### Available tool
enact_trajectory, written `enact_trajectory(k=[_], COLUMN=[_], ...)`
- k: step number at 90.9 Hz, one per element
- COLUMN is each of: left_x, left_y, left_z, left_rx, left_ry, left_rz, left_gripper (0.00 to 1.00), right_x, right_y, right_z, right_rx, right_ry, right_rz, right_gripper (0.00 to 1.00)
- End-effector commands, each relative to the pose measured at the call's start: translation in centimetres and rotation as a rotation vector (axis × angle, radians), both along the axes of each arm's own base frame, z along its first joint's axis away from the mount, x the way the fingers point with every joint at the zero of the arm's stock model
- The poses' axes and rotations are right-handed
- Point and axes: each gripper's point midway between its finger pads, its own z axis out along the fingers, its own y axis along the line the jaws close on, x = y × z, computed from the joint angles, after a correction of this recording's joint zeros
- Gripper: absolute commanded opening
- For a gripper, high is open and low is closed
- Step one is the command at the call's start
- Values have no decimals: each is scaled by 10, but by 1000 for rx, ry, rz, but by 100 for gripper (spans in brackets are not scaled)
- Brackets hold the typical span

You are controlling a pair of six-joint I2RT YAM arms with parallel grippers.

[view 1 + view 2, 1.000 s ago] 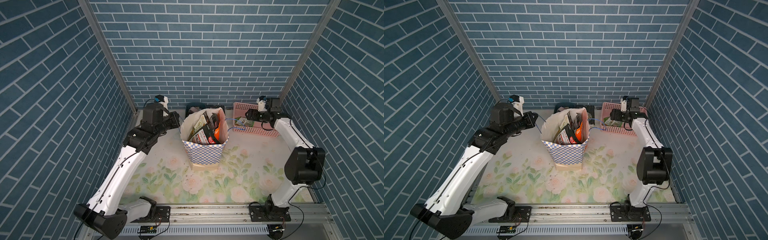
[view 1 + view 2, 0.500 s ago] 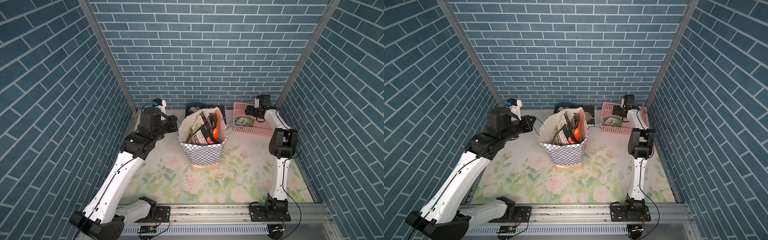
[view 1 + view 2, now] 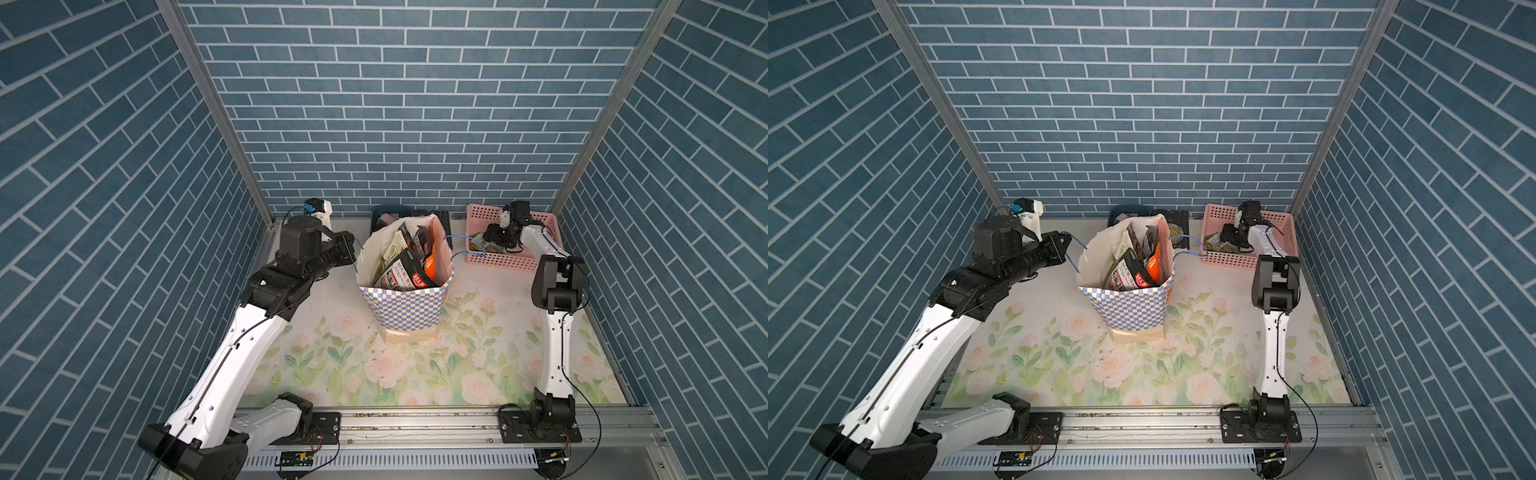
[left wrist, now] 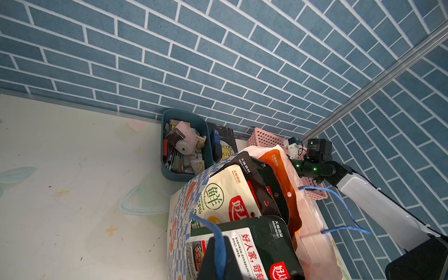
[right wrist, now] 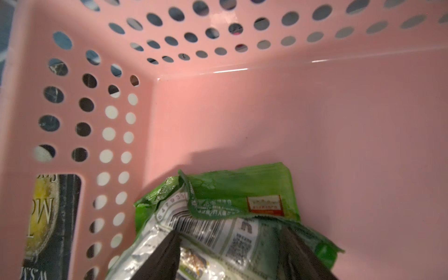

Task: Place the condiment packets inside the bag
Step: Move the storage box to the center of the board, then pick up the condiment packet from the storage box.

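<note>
the bag stands upright near the middle of the desk, mouth up, in both top views. several condiment packets already stand on edge inside it, black, cream-white and orange, their tops poking above the rim.

the left end effector sits at about 9 o'clock of the bag. its jaws are closed tight on the blue cord handle, which the left wrist view shows running between its dark fingers. it looks to be pulling that side outward, probably so the soft paper mouth is held wide and the bag does not tip when the next packet comes in. the opposite handle hangs loose at 3 o'clock, toward the pink basket.

that basket sits at about 2 o'clock of the bag, against the back wall. the right end effector is down inside it. its jaws stand partly apart, one on each side of a crumpled green packet lying on the basket floor near a corner. no firm pinch shows, so i judge this to be the moment of grasping, with nothing held so far.

this green packet seems to be the last one outside the bag. its creased foil could slip or fold, and the loose handle lies near the likely carry path.
</note>
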Motion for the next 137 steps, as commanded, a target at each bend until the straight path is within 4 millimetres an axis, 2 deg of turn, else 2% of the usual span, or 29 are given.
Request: enact_trajectory(k=[1, 13, 22, 45, 53, 62, 75, 82, 88, 90, 93, 96, 103, 108, 116, 124, 137], left_x=[-2, -4, -6, -9, -9, -8, -5, -4, -3, -3, -2, -2, -2, -2, -3, -4, -4], left_y=[6, 8, 8, 9, 10, 9, 5, 4, 3, 2, 2, 1, 0, 0, 1, 3, 4], left_z=[25, 27, 27, 29, 29, 29, 28, 28, 28, 27, 28, 27, 26, 25, 24, 25, 25], left_rx=[-19, -19, -21, -27, -27, -27, -33, -36, -38, -40, -42, -43, -43, -39, -34, -31, -29], left_ry=[-88, -95, -97, -110, -112, -114, -111, -112, -111, -111, -111, -109, -106, -102, -98, -98, -99], left_rz=[17, 25, 21, 20, 21, 20, 7, 2, -1, -3, -4, -9, -12, -10, -8, -3, 0], left_gripper=[0, 0, 0, 0, 0, 0, 0, 0, 0, 0, 0, 0, 0, 0, 0, 0, 0], right_x=[-31, -69, -102, -201, -227, -238, -235, -233, -232, -232, -232, -232, -229, -226, -221, -215, -214], right_y=[14, 14, 9, 12, 8, 6, 12, 17, 26, 29, 35, 40, 52, 59, 67, 63, 59], right_z=[-33, -37, -31, 6, 18, 39, 82, 94, 91, 87, 80, 72, 58, 49, 36, 25, 2], right_rx=[28, 13, 0, 39, 24, 1, -22, -28, -14, -13, -23, -49, -112, -132, -131, -191, -229], right_ry=[128, 172, 182, 175, 154, 105, 2, -29, -10, 4, 25, 48, 71, 87, 118, 140, 189], right_rz=[18, 31, 16, -5, -21, -23, -10, 2, 34, 45, 64, 77, 104, 113, 113, 91, 74], right_gripper=[50, 26, 0, 0, 0, 0, 0, 0, 0, 5, 25, 40, 62, 69, 72, 81, 83])
